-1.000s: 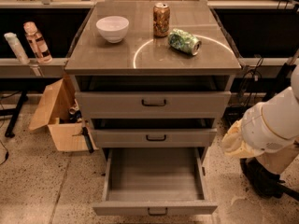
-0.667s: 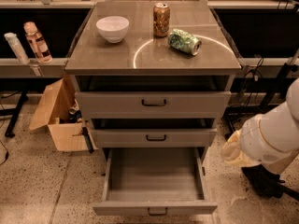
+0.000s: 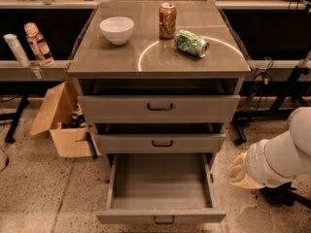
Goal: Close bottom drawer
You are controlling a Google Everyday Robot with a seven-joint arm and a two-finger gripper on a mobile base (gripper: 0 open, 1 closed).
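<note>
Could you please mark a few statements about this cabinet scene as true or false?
1. The bottom drawer is pulled far out. True.
2. The bowl sits in that drawer. False: it stands on the cabinet top.
3. The hand hangs low to the right of the bottom drawer, apart from it. True.
4. The green can stands upright. False: it lies on its side; the brown can behind it is upright.
5. The box is on the same side as the hand. False: it sits on the floor on the cabinet's other side.
</note>
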